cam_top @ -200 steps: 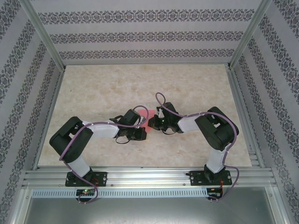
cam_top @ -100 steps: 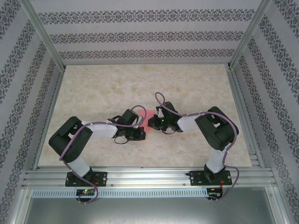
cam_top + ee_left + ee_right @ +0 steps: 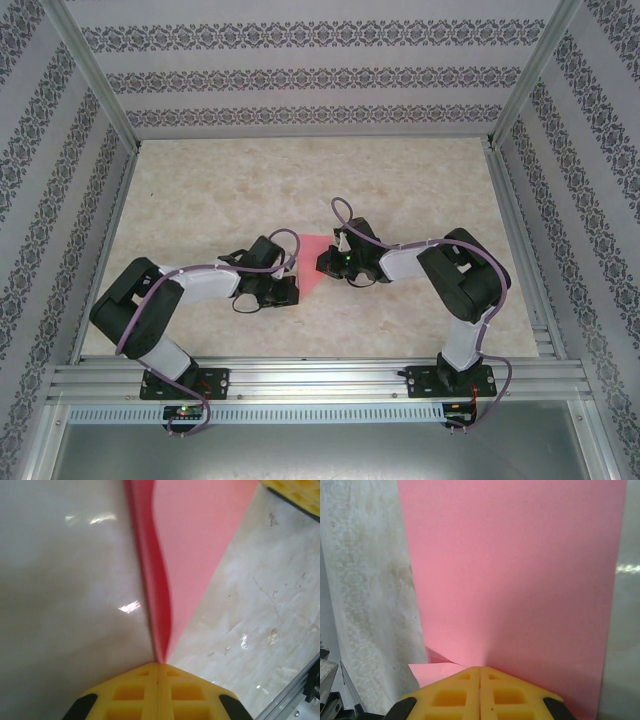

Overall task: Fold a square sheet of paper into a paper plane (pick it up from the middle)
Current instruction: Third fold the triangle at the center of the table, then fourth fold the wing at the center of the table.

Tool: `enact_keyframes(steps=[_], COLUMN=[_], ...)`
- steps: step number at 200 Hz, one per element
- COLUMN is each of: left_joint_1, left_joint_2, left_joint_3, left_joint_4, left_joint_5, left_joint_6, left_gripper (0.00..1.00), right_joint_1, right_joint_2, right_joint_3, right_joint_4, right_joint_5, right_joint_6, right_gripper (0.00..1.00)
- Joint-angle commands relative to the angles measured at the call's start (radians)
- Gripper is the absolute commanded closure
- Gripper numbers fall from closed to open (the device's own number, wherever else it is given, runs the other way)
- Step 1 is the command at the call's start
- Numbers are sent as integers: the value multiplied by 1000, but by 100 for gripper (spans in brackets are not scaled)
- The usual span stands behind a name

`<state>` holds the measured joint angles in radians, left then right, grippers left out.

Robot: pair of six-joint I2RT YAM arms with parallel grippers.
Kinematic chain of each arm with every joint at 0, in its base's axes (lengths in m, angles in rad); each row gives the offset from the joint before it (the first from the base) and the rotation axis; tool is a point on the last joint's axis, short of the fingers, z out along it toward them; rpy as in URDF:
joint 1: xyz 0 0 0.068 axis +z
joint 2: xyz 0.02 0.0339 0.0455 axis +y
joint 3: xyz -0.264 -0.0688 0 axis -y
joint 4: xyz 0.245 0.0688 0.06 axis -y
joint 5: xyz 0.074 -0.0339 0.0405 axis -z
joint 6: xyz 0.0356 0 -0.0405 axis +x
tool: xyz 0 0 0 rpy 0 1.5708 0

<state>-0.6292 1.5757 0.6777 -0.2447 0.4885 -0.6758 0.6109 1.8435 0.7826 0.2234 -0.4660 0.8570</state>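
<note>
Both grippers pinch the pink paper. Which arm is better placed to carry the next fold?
Probably left: the left gripper is shut on a narrow tip of the square sheet of paper, easy to swing over, while the right gripper clamps its broad part and could anchor it.

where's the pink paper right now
In the top view the square sheet of paper is at mid-table, spanning the gap between the left gripper and the right gripper, each shut on it.

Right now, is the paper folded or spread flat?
Folded: the paper forms a triangle from above, and near the left gripper two layers meet at a crease.
</note>
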Motion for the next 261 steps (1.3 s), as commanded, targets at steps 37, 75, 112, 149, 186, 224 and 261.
enact_keyframes(steps=[37,75,112,149,186,224,261], left_joint_1=[15,15,12,-22,-57,-92,-106], left_joint_2=[-192,-170,-107,-13,48,49,57], left_joint_3=[54,154,236,325,390,401,395], left_joint_4=[-123,-127,-77,-110,-160,-213,-206], left_joint_5=[-73,-156,-190,-236,-281,-342,-363], left_joint_6=[-7,9,19,54,76,102,111], left_gripper=[91,91,89,88,88,88,88], right_joint_1=[-7,-15,-59,-107,-125,-125,-123], right_joint_2=[-22,-137,-264,-313,-325,-339,-327], right_joint_3=[46,85,42,-13,-53,-99,-138], right_joint_4=[-111,-166,-238,-261,-247,-201,-151], right_joint_5=[23,36,117,140,142,111,99], right_joint_6=[-39,-69,-123,-143,-128,-78,-11], right_gripper=[89,82,74,68,67,63,61])
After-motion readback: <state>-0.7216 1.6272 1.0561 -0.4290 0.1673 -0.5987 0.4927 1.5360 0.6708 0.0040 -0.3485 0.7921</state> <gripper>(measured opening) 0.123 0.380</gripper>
